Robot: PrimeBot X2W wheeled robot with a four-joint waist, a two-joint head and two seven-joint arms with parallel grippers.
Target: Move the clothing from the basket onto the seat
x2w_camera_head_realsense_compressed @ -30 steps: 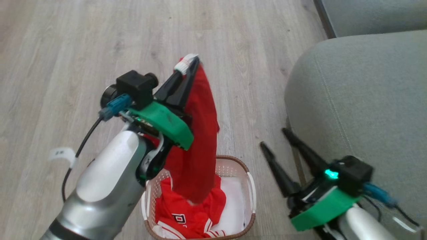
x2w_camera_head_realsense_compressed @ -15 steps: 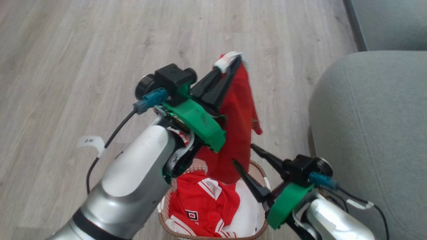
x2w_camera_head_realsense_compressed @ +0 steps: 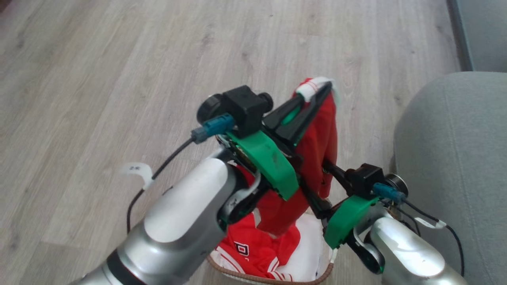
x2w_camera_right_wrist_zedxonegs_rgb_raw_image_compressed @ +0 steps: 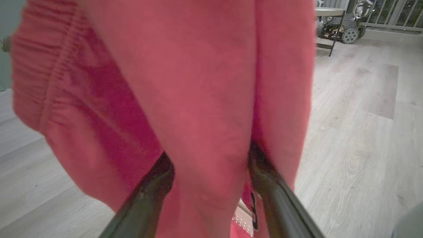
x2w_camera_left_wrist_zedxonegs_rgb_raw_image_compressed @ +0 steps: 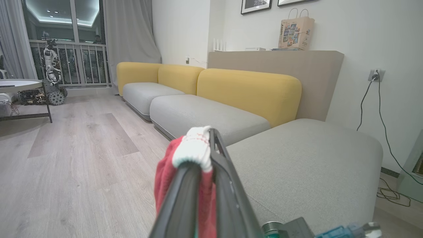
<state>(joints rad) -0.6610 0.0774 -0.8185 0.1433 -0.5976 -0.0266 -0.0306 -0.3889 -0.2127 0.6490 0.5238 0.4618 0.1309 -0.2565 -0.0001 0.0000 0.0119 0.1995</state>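
My left gripper (x2w_camera_head_realsense_compressed: 319, 89) is shut on the white-trimmed edge of a red garment (x2w_camera_head_realsense_compressed: 319, 150), which hangs down towards the basket (x2w_camera_head_realsense_compressed: 273, 280). In the left wrist view the left gripper (x2w_camera_left_wrist_zedxonegs_rgb_raw_image_compressed: 209, 140) pinches that white trim (x2w_camera_left_wrist_zedxonegs_rgb_raw_image_compressed: 193, 148). My right gripper (x2w_camera_head_realsense_compressed: 315, 180) is open and reaches into the hanging cloth from the right. In the right wrist view its fingers (x2w_camera_right_wrist_zedxonegs_rgb_raw_image_compressed: 155, 185) stand wide apart with a fold of the red garment (x2w_camera_right_wrist_zedxonegs_rgb_raw_image_compressed: 205, 99) between them. A second red garment (x2w_camera_head_realsense_compressed: 253, 249) with white lettering lies in the basket. The grey-green seat (x2w_camera_head_realsense_compressed: 455, 158) is at the right.
Pale wood floor (x2w_camera_head_realsense_compressed: 119, 79) spreads to the left and ahead. Another grey cushion (x2w_camera_head_realsense_compressed: 483, 31) sits at the top right. In the left wrist view, yellow-backed sofa sections (x2w_camera_left_wrist_zedxonegs_rgb_raw_image_compressed: 248, 89) run along the wall, with a table (x2w_camera_left_wrist_zedxonegs_rgb_raw_image_compressed: 19, 86) far left.
My right gripper swung left from beside the seat and now straddles the hanging garment. The left gripper keeps its hold. The head camera has shifted, moving the whole picture.
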